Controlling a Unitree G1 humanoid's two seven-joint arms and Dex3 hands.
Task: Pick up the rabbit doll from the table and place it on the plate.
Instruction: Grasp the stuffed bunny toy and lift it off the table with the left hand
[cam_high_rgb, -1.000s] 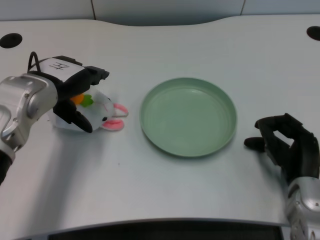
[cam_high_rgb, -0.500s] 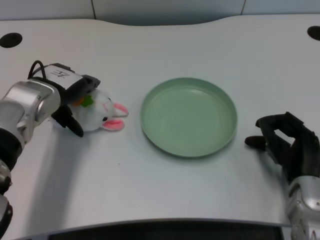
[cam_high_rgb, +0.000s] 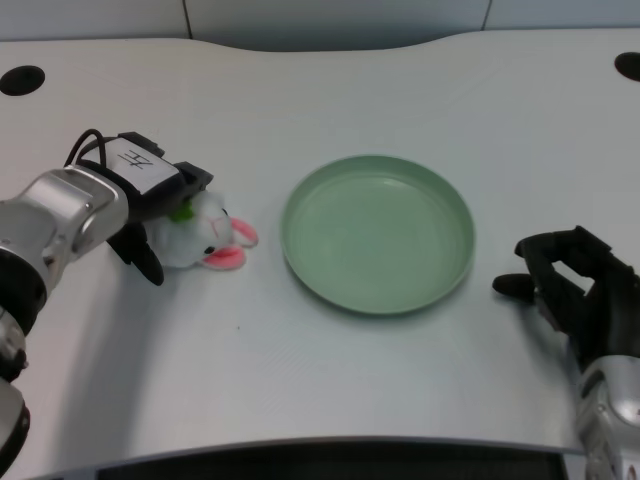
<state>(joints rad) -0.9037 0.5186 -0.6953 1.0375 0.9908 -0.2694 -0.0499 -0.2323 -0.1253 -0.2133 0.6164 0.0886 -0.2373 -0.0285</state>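
Head view: the white rabbit doll (cam_high_rgb: 208, 236) lies on the white table (cam_high_rgb: 330, 380) just to the left of the green plate (cam_high_rgb: 377, 232), its pink-lined ears pointing toward the plate's rim without touching it. A bit of green shows at the doll's top, partly under the hand. The left hand (cam_high_rgb: 150, 205) sits over and around the doll from the side away from the plate: black fingers (cam_high_rgb: 143, 259) curl down along the doll's far flank, and others reach across its top. The hand is still open around the doll, and the doll seems to rest on the table, not lifted. The plate holds nothing.

By my reading, the step in hand is the grasp, with the carry not yet begun. The next move calls for a firm hold on the soft body, a lift high enough to clear the plate's raised rim, a short travel toward the plate, and a release near its middle.
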